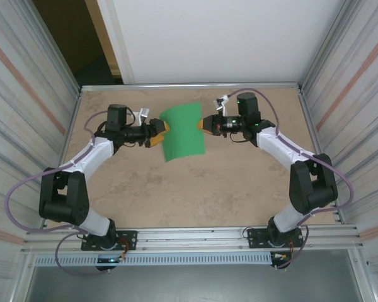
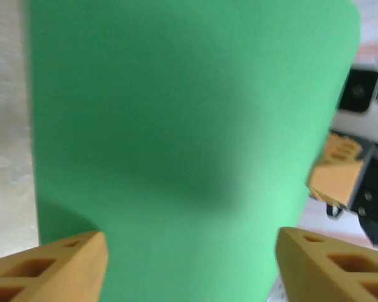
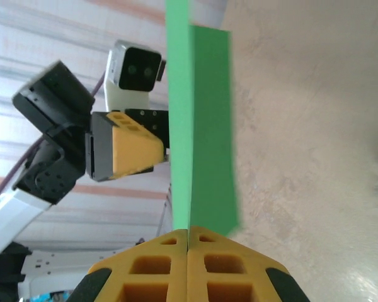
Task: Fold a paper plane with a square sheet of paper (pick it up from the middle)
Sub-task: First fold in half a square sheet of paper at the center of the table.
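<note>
Top view: high behind arm bases [image 1: 110, 241], looking down. Wrist views: close, facing each other across sheet [image 2: 189, 126].

Flat rectangular tabletop of mottled beige, stone-patterned material [image 1: 195, 189], matte, with paler patches toward the near side. The right wrist view shows the same surface [image 3: 315, 126]. Silver metal edging [image 1: 189, 86] borders its far side. A slotted aluminium rail [image 1: 195, 237] along the near edge carries the black left arm base [image 1: 104, 239] and black right arm base [image 1: 274, 237], well apart.
</note>
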{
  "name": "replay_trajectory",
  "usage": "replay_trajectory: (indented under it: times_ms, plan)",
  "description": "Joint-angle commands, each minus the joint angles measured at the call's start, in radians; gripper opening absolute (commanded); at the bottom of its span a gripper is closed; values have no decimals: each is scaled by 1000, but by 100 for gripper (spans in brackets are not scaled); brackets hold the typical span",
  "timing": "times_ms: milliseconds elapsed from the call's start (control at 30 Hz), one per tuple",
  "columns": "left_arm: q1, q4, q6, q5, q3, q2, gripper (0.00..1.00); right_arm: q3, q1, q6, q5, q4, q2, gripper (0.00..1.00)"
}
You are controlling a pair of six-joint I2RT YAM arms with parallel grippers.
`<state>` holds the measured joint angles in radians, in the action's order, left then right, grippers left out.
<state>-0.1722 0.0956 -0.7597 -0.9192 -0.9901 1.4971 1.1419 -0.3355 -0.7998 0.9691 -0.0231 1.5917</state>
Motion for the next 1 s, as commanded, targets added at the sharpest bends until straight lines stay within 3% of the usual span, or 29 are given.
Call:
replay_trajectory:
  times_ms: [0,200,333,500,633,733,833,967]
  plan:
    - [55,7,-3,93,42,-77,80,45,56,49,-58,181,-70,0]
    - [111,-9,-2,171,95,-145,98,165,99,143,-187,482,-163,1]
    - [112,-38,-3,159,117,-136,99,239,80,179,-311,644,-166,1]
    - [104,-95,-22,126,159,-112,99,304,-20,192,-499,762,-56,1]
    - [91,-93,-22,131,177,-100,99,301,-102,137,-485,674,74,1]
    - [72,-52,-6,148,172,-79,99,297,-145,65,-404,521,168,1]
    - [47,-15,14,171,160,-51,99,290,-172,-21,-317,356,258,1]
    - [11,10,26,191,145,-9,99,276,-177,-68,-283,267,345,1]
